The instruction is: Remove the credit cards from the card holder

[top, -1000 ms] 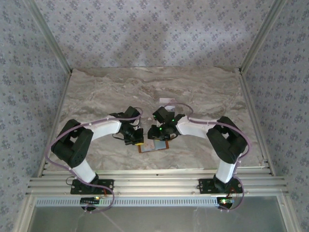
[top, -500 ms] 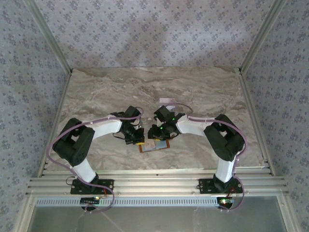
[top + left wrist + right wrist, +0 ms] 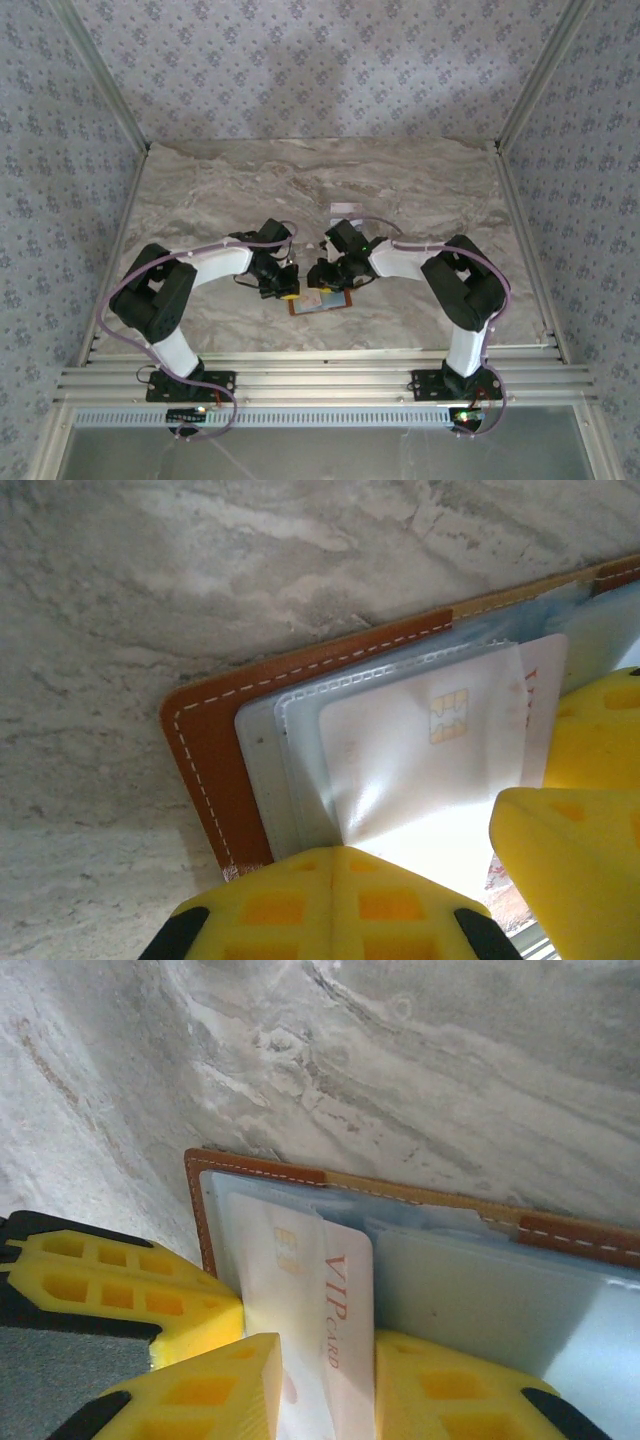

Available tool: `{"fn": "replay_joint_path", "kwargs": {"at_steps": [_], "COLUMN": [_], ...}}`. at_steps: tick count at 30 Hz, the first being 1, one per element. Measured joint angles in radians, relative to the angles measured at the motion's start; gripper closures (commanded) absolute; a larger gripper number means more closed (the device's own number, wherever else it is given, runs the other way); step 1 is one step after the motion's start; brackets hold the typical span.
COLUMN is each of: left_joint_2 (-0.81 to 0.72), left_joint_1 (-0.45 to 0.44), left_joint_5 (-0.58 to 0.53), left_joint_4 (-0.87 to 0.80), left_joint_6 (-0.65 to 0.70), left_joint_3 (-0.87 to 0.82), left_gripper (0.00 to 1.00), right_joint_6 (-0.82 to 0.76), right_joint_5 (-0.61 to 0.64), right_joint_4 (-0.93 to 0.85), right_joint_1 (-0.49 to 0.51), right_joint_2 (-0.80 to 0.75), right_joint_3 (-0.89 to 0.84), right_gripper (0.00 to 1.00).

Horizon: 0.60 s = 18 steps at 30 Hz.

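— Marble-look table (image 3: 420, 190), flowered paper on the walls all round, and both arms bent in over one spot near the front. What is the right one doing?

— The right gripper (image 3: 328, 1355) has its yellow jaws partly apart. A white credit card (image 3: 345, 1260), the one lettered "VIP" in red, shows in the gap. I see no pinch on it, so I'd call the gripper open and straddling the card.

— Which way does the card run from there?

— Its long side points straight ahead from the fingers, toward the stitched edge of the card holder (image 3: 260, 1165). The half with the chip lies under a clear sleeve (image 3: 300, 740). The lettered strip, on the side toward the fold, is bare.

— So it comes out sideways?

— That's my guess: across its short side, toward the middle of the holder, not back along the fingers.

— And the left one?

— The left gripper (image 3: 335, 875) is closed, fingers tight together, with its tips down on the holder's outer end just beside the card. It looks to be pinning the holder in place.

— Which is nearer the card?

— The right one, which is right over it. The holder lies open and flat between the two grippers. I can't make out a second card.
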Motion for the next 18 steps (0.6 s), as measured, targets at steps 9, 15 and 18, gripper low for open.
{"fn": "replay_joint_path", "kwargs": {"at_steps": [9, 15, 18], "left_joint_2": [0.002, 0.005, 0.005], "left_joint_1": [0.000, 0.000, 0.000], "left_joint_5": [-0.003, 0.000, 0.000], "left_joint_4": [0.000, 0.003, 0.003], "left_joint_6": [0.003, 0.003, 0.003], "left_joint_3": [0.000, 0.001, 0.001], "left_gripper": [0.98, 0.98, 0.98], "right_joint_6": [0.050, 0.062, 0.066], "right_joint_5": [-0.070, -0.073, -0.074], "right_joint_4": [0.166, 0.195, 0.206], "right_joint_1": [-0.014, -0.015, -0.017], "right_joint_2": [-0.026, -0.048, -0.055], "right_joint_3": [-0.099, -0.127, -0.136], "right_gripper": [0.80, 0.88, 0.90]}}
